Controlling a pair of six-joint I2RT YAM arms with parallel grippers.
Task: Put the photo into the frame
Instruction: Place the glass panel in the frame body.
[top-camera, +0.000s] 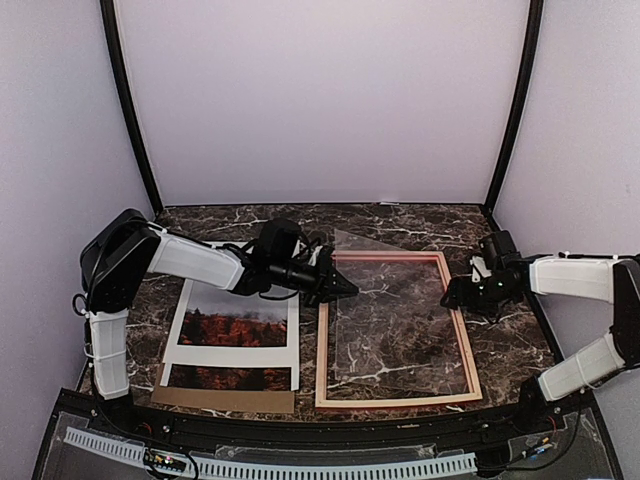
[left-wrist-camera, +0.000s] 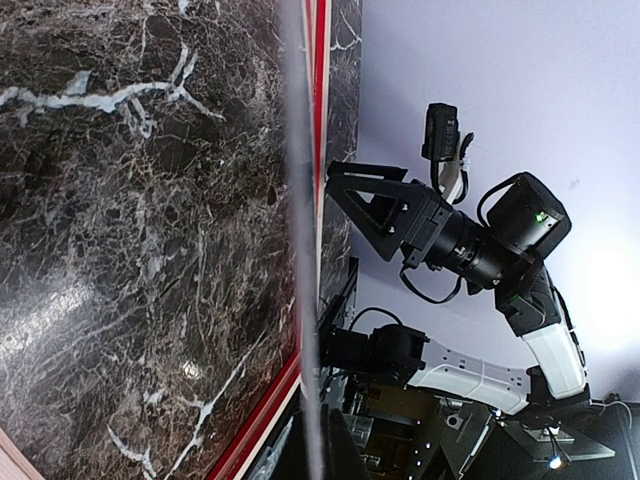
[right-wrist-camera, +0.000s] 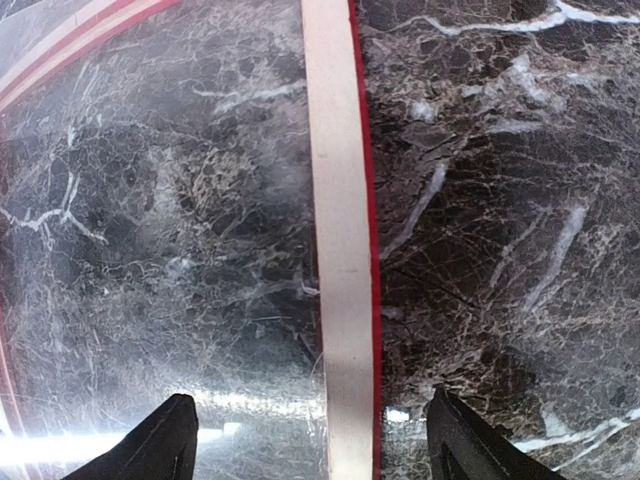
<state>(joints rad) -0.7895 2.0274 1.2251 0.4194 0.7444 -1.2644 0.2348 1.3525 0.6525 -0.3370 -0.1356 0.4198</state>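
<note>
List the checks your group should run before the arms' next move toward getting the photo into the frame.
1. Frame lying flat, pale back up: ok.
2. Frame opening free for the photo: not ok; a clear pane slants over it, far-left corner raised.
3. Left gripper shut on the pane's left edge: ok.
4. Right gripper open, fingers either side of the frame's right rail: ok.
5. Photo free to lift: not ok; the white mat lies over it.
6. Pane touching the frame anywhere: cannot tell.
</note>
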